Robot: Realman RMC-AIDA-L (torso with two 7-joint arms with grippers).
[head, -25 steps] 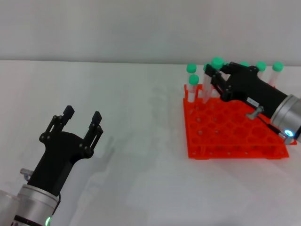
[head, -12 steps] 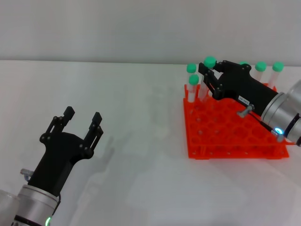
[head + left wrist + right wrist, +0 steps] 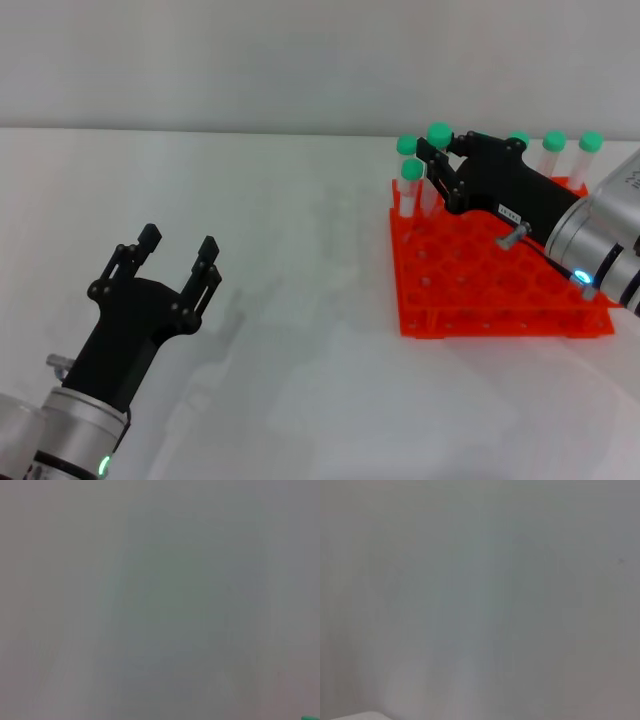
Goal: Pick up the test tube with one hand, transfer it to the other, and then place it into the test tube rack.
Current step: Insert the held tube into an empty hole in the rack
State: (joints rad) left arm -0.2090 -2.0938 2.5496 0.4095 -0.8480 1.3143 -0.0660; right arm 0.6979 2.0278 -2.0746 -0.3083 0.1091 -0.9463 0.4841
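Black and empty, the left end effector (image 3: pixel 178 250) hovers at the lower left with fingers spread wide. At the upper right, the right end effector (image 3: pixel 437 163) grips the test tube (image 3: pixel 438 150) above the test tube rack (image 3: pixel 480 290)'s back row. I judge only lowering and release remain.

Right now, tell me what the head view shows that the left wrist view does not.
Only the head view shows the work: the right gripper shut on a test tube over the test tube rack at its far left corner, and the left gripper open above the table. Only the left wrist view shows a green sliver at its edge, unidentifiable. Both share only pale blank surface.
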